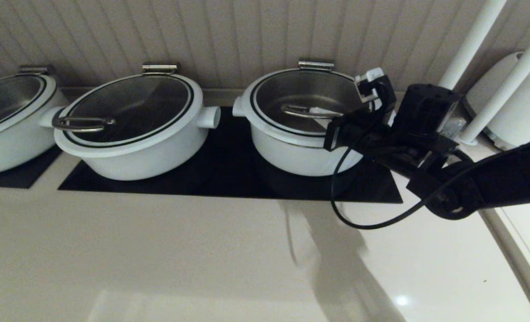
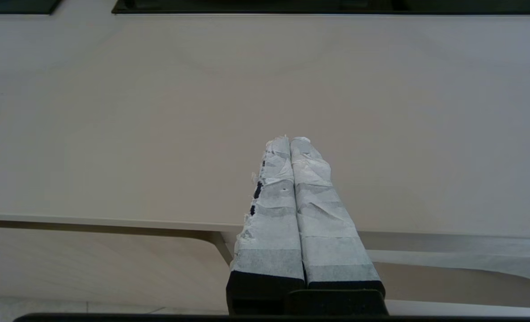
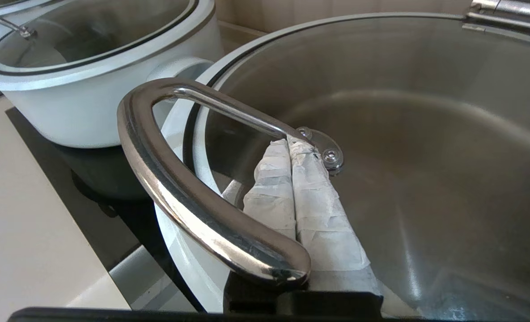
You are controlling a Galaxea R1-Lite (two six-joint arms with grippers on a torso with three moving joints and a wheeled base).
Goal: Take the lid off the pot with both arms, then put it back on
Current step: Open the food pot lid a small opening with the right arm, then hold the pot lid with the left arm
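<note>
The right gripper (image 3: 290, 144) has its taped fingers pressed together, slipped under the steel loop handle (image 3: 193, 179) of the glass lid (image 1: 307, 100). The lid sits on the white pot (image 1: 291, 154) directly below. The left gripper (image 2: 290, 141), fingers together too, hangs over bare countertop (image 2: 112, 134).

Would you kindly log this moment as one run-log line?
right hand: shut, fingers through handle loop of lid | lid: on pot | left hand: shut, over bare counter

Black right arm (image 1: 430, 147), loose cable (image 1: 363, 219), white-taped fingers (image 3: 291, 192).
</note>
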